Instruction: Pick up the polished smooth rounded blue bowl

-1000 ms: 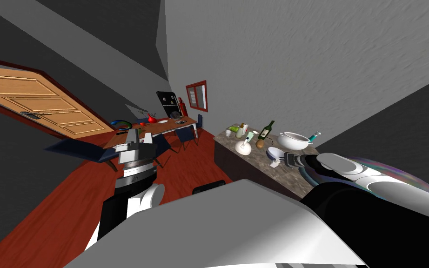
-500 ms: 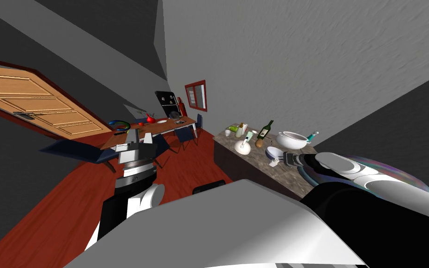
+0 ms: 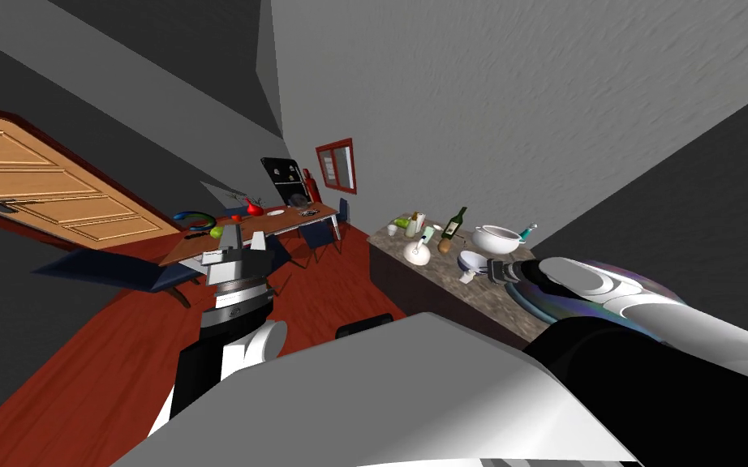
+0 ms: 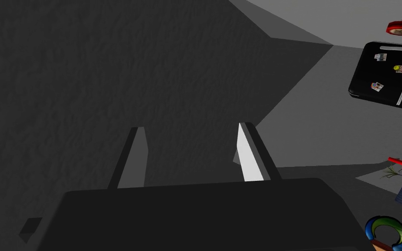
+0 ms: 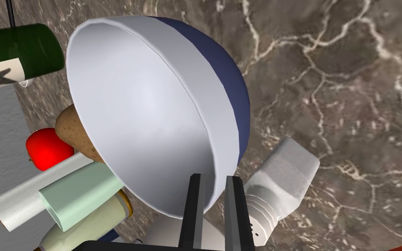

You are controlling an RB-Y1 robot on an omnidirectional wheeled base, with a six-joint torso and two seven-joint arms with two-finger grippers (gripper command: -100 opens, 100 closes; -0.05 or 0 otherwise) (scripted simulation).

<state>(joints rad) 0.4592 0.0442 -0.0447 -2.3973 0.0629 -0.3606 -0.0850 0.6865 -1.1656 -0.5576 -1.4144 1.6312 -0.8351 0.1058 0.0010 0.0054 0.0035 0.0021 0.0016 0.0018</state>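
Note:
The bowl (image 5: 152, 113), white inside and dark blue outside, is tilted over the brown marbled counter (image 5: 348, 87). My right gripper (image 5: 215, 191) is shut on its near rim, one finger inside the bowl and one outside. In the head view the bowl (image 3: 471, 261) sits at the tip of my right gripper (image 3: 486, 270), near the middle of the counter (image 3: 445, 280). I cannot tell whether the bowl touches the counter. My left gripper (image 3: 238, 239) is held up in front of my chest, and its fingers (image 4: 250, 152) stand open with nothing between them.
Close around the bowl are a white shaker (image 5: 278, 183), a green wine bottle (image 5: 17, 54), a potato (image 5: 71, 133), a pale green tube (image 5: 78, 191) and a red object (image 5: 47, 148). A white pot (image 3: 497, 239) stands behind it. A large iridescent plate (image 3: 551, 304) lies under my right forearm. A dining table (image 3: 283, 225) with chairs stands farther left.
The whole head view has shifted left and rolled a little, so my head or torso has moved. The right gripper stays shut on the bowl; the left arm has not moved.

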